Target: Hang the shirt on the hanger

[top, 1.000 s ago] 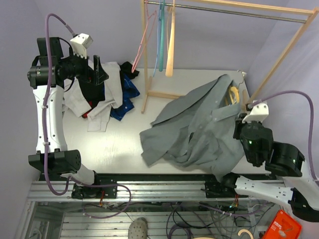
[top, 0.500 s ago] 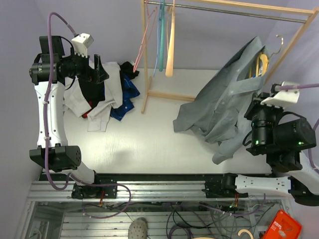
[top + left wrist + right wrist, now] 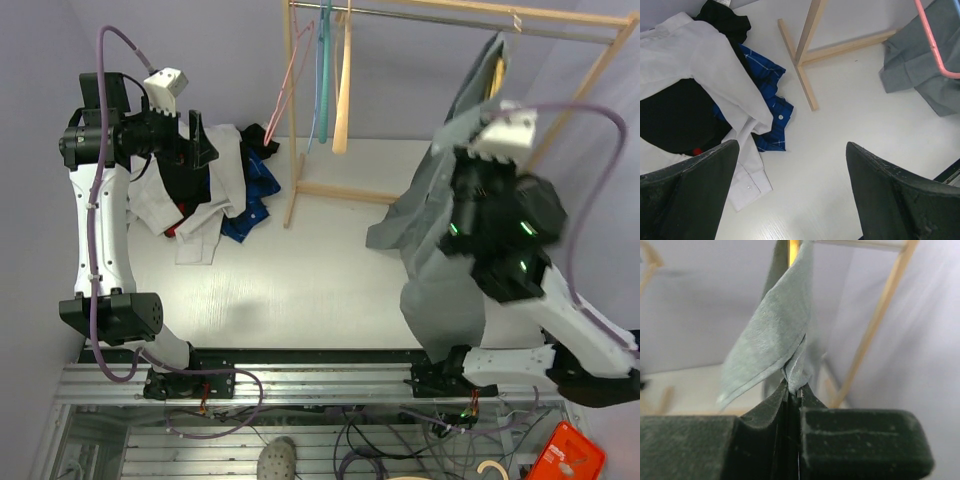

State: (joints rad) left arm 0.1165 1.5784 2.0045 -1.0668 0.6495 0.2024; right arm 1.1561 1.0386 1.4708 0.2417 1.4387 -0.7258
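Note:
The grey shirt (image 3: 437, 205) hangs with its lower part on the table at the right, draped over the yellow hanger (image 3: 497, 74), whose silver hook (image 3: 517, 20) sits up at the rack's rail. My right gripper (image 3: 795, 390) is shut on a pinched fold of the shirt (image 3: 775, 335), just under a strip of the yellow hanger (image 3: 793, 249). In the top view the raised right arm hides its own fingers. My left gripper (image 3: 792, 200) hovers open and empty over the table at the far left, beside the clothes pile; the shirt's hem (image 3: 920, 75) shows at its right.
A wooden rack (image 3: 296, 150) stands at the back, its rail (image 3: 420, 14) carrying pink (image 3: 290, 70), teal (image 3: 322, 70) and cream (image 3: 343, 90) hangers. White (image 3: 690, 50), black and blue (image 3: 767, 100) garments lie piled at the back left. The rack's foot (image 3: 805, 85) lies near the pile.
The right arm has risen from the table and carried the shirt and hanger up and back to the rail, lifting the shirt's upper part off the table. The left arm has barely moved.

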